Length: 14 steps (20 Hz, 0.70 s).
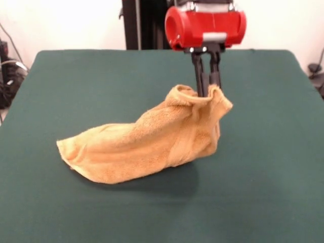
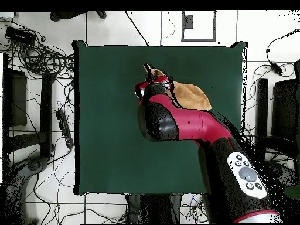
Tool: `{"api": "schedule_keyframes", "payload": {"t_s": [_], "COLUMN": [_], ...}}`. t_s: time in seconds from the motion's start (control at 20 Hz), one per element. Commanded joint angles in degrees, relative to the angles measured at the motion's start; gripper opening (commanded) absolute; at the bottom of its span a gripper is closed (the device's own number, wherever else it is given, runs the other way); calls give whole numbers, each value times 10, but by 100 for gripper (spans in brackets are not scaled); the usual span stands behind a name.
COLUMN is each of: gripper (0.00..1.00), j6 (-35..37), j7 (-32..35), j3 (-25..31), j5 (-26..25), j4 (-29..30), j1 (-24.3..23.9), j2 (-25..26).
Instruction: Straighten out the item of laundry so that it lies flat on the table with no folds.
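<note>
Towel [image 1: 147,147], one end lifted, pinched in claw [image 1: 206,90], other end on open green tabletop [image 1: 263,192], edges distant.

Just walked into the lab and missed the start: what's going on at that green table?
The robot's end effector is shut on one end of the orange-tan towel, holding that end up off the green table. The towel's other end rests on the cloth. It is bunched and folded, so it is not yet flat.
</note>
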Motion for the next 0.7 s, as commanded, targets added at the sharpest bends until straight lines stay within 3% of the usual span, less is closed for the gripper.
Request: {"api": "schedule_keyframes", "payload": {"t_s": [0.05,0.25,0.55,0.7], "gripper": [0,0,0,0], "j6": [49,-1,-144,-215], "j7": [148,163,178,152], "j3": [-7,-85,-280,-307], "j5": [33,47,160,174], "j4": [67,58,39,48], "j1": [47,102,255,280], "j2": [-21,-11,36,25]}}
